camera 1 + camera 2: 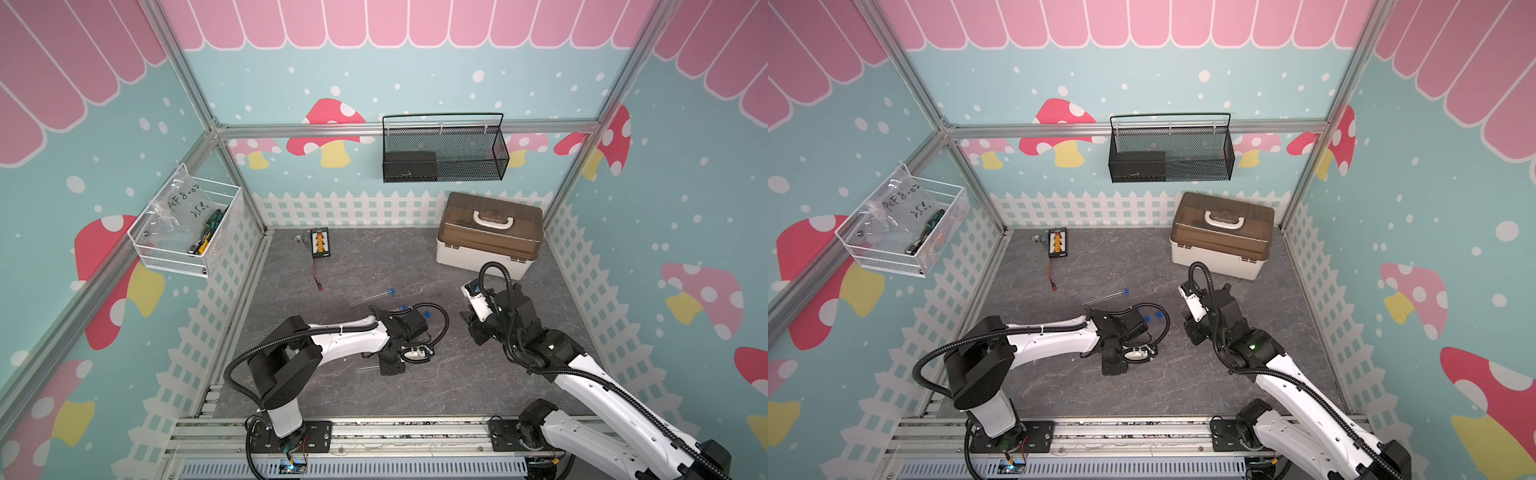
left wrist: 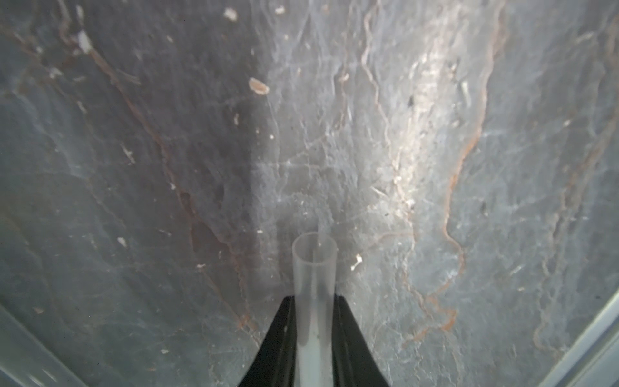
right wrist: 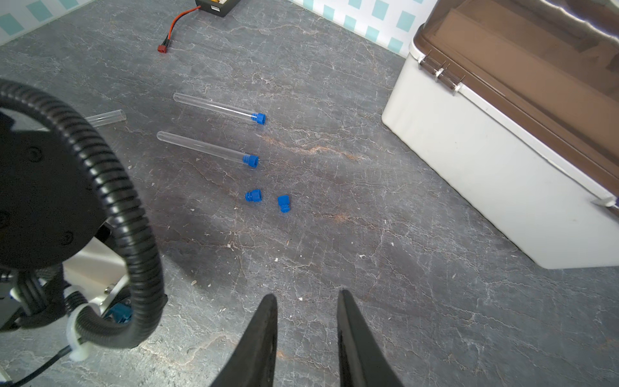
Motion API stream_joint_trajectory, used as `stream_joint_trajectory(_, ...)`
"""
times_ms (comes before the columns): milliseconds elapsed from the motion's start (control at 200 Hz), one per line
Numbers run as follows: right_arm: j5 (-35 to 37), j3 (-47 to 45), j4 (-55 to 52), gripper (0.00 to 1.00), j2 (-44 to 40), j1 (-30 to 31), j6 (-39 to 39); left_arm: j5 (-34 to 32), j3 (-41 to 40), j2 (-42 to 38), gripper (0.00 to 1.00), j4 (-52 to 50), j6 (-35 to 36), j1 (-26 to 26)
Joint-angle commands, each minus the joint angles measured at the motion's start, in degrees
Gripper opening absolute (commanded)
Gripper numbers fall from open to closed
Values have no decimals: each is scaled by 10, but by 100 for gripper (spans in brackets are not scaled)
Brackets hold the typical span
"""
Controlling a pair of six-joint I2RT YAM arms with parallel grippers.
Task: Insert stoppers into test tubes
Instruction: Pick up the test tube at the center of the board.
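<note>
Workbench in both top views: the left gripper (image 1: pixel 384 368) lies low over the grey marble-patterned mat (image 1: pixel 449 386), towards the near edge. A slim clear test tube (image 1: pixel 368 368) juts from it to the left. Beyond the left arm lies a second see-through tube (image 1: pixel 368 297), capped by a bright blue stopper (image 1: pixel 392 292). The arm's wrist and its looped black corrugated hose (image 1: pixel 446 328) hide most of the mat between. A white storage box with a brown see-through lid (image 1: pixel 488 237) stands far right, and a black charging board with a red lead (image 1: pixel 320 242) lies far left.

In the left wrist view, the black fingers (image 2: pixel 278 341) press both sides of the clear test tube (image 2: pixel 314 295). Its open mouth points out beyond the tips, just above the mat.

In the right wrist view, the right gripper (image 3: pixel 306 296) hovers over bare mat, its fingers narrowly apart with nothing between them. Ahead lie two capped tubes (image 3: pixel 207 149) side by side, and near their capped ends two loose blue stoppers (image 3: pixel 253 195). A further open tube (image 3: pixel 107 118) is half hidden behind the left arm's hose. The storage box stands well to the right of this cluster.
</note>
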Motion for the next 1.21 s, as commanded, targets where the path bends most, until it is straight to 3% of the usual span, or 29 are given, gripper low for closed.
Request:
stream_joint_trajectory(0, 4, -2, -5, 30, -9, -4, -7, 0, 4, 15, 23, 18, -5, -2)
stream_joint_trajectory(490, 2, -1, -11, 30, -11, -4, -7, -7, -58, -50, 36, 34, -20, 8)
stream_joint_trajectory(770, 0, -1, -12, 29, -12, -4, -9, -28, -110, -93, 36, 26, -29, 21)
stream_joint_trajectory(1201, -1, 0, -15, 29, -15, -4, -7, -20, -116, -75, 34, 36, -7, 35)
